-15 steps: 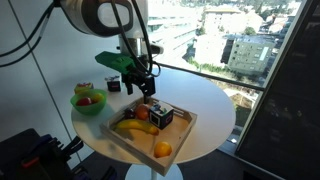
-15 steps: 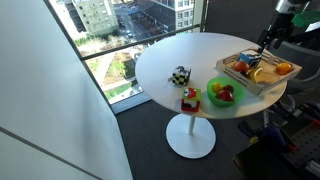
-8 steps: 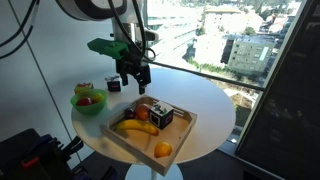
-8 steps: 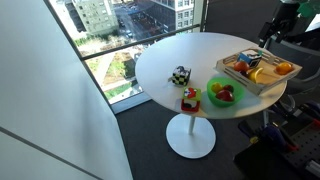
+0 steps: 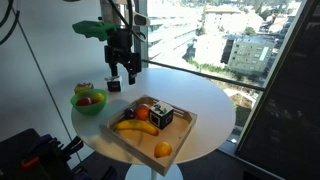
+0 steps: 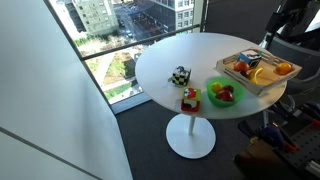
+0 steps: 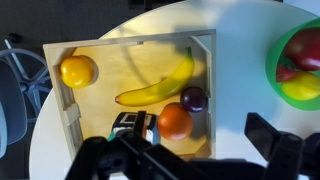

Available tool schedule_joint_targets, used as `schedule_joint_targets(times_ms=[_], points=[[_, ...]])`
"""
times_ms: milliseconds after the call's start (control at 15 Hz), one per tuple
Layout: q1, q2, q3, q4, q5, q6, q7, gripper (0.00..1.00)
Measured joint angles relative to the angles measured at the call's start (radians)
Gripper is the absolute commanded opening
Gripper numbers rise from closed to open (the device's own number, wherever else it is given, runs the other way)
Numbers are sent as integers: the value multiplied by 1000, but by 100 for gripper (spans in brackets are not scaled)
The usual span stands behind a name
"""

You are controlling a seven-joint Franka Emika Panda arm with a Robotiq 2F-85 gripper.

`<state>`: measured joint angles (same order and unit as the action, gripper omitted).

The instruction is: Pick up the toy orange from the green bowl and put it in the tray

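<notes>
Our gripper (image 5: 123, 80) hangs high over the table, fingers apart, nothing in them. The orange (image 7: 78, 70) already sits in a corner of the tray (image 7: 130, 40), at the end away from the bowl (image 7: 274, 55). In the wrist view that's up-left of the gripper, with the bowl off right. Looks done to us, no reach needed.

I work at a round white table (image 5: 212, 100) on a single white pedestal (image 6: 190, 138), set beside tall windows (image 6: 110, 25) that look down on city buildings in daylight. A plain white wall (image 6: 40, 110) stands near, above a dark grey floor (image 6: 145, 162).
</notes>
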<state>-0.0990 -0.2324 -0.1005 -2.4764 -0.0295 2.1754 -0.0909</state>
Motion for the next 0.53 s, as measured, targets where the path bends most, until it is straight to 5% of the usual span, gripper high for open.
schedule_joint_targets(times_ms=[533], points=[[10,-86,20,36,-1,-234,0,100]])
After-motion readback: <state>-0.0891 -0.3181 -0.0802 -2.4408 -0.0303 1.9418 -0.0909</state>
